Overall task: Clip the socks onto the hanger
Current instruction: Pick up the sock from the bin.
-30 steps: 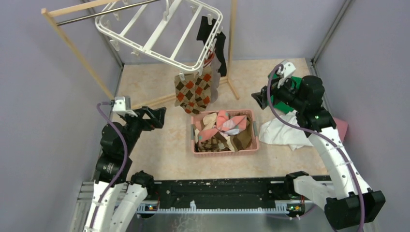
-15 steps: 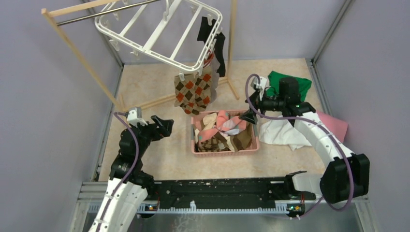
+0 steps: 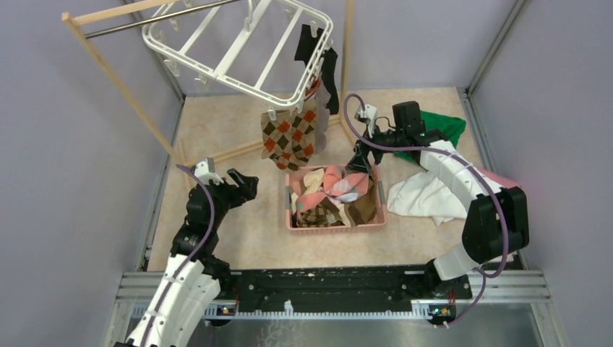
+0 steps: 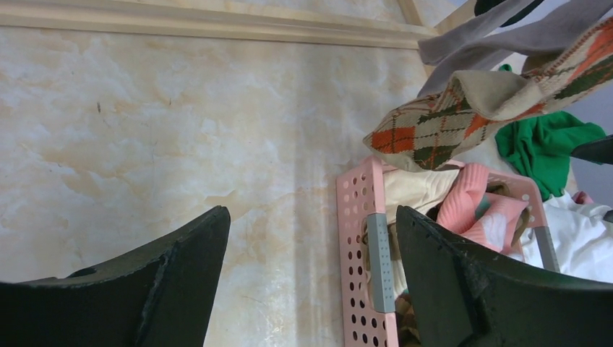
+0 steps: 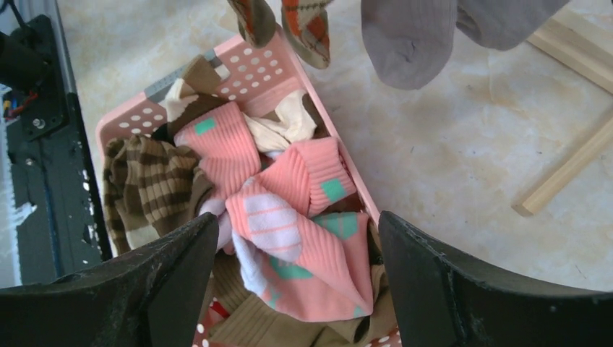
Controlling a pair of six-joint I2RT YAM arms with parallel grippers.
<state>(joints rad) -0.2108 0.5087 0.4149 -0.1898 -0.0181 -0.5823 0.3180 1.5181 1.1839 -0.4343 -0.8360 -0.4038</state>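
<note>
The white grid hanger (image 3: 238, 50) hangs tilted at the top, with brown-orange argyle socks (image 3: 289, 137) and black socks (image 3: 318, 58) clipped along its right edge. More socks fill the pink basket (image 3: 336, 225), a pink-teal pair (image 3: 340, 181) on top. My right gripper (image 3: 359, 160) hovers open over the basket's far right corner. In the right wrist view that gripper (image 5: 298, 220) stands astride the pink-teal sock (image 5: 318, 267), beside a brown-cream striped sock (image 5: 144, 188). My left gripper (image 3: 246, 186) is open left of the basket. In its own view the left gripper (image 4: 311, 217) has the basket's wall (image 4: 358, 217) between its fingers.
A wooden rack (image 3: 116, 79) with a metal rod carries the hanger, and its foot (image 5: 571, 166) lies on the floor near the basket. Green (image 3: 441, 126), white (image 3: 426, 195) and pink (image 3: 506, 188) cloths lie right of the basket. A grey sock (image 5: 408, 43) dangles above it.
My right arm has swung left from over the green cloth to above the basket. The left arm has shifted right and nearer to the basket's left side.
</note>
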